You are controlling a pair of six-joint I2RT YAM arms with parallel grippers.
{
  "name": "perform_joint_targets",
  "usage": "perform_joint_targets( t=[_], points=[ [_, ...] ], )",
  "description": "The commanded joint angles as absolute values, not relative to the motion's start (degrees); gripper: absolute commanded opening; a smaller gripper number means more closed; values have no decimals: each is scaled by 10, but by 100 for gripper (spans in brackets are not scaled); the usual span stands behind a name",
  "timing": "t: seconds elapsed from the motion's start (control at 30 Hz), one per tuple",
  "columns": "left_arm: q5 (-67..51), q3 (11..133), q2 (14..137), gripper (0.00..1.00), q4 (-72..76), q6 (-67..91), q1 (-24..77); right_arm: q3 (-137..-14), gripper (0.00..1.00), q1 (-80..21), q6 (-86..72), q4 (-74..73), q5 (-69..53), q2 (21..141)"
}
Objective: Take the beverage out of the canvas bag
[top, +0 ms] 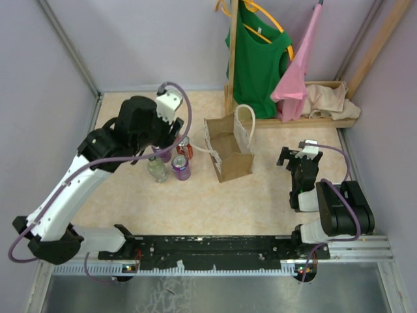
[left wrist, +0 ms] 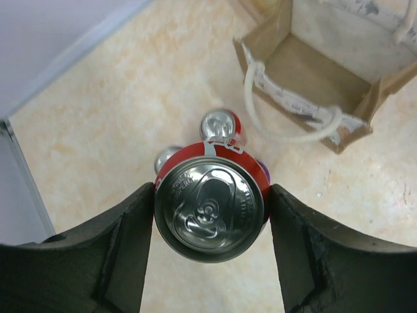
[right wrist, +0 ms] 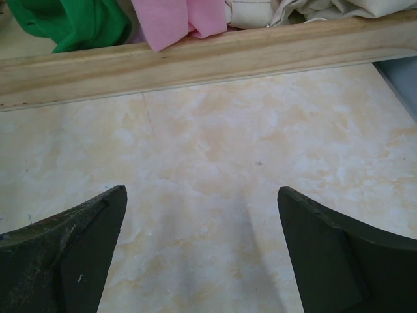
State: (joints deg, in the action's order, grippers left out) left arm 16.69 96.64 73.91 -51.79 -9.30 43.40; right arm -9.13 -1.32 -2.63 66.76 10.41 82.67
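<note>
red with a silver top, the beverage can (left wrist: 210,212) sat upright in the left gripper (left wrist: 210,222), whose jaws were about half spread and pressed to its two sides. it was already clear of the bag, toward the table's left edge. it seemed to hang over other drinks: a second red can (left wrist: 218,125), a bottle top (left wrist: 164,158) and a purple can (top: 180,167). the step in hand looked like setting it down, so it wanted a bare patch of table beside that cluster, a level descent, and release only once the base was seated, the fingers spreading without nudging the neighbours. the right gripper (right wrist: 201,215) was spread wide and empty near the right edge. beyond, the canvas bag (top: 233,167) stood mid-table, mouth up, apparently empty, one rope handle (left wrist: 247,98) drooping outward.
</note>
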Motion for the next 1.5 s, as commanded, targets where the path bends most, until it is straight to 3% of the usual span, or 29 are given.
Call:
perform_joint_targets(
  t=[0.0, 0.23, 0.67, 1.47],
  points=[
    [205, 876, 664, 0, -521, -5, 437, -104, 99, -12, -27, 696, 105, 826],
    [199, 718, 570, 0, -479, 84, 438, -104, 99, -12, -27, 696, 105, 826],
    [153, 505, 536, 0, -359, 186, 438, -104, 99, -12, -27, 696, 105, 826],
    [179, 478, 633, 3, -362, 202, 439, -104, 99, -12, -27, 696, 105, 826]
  ],
)
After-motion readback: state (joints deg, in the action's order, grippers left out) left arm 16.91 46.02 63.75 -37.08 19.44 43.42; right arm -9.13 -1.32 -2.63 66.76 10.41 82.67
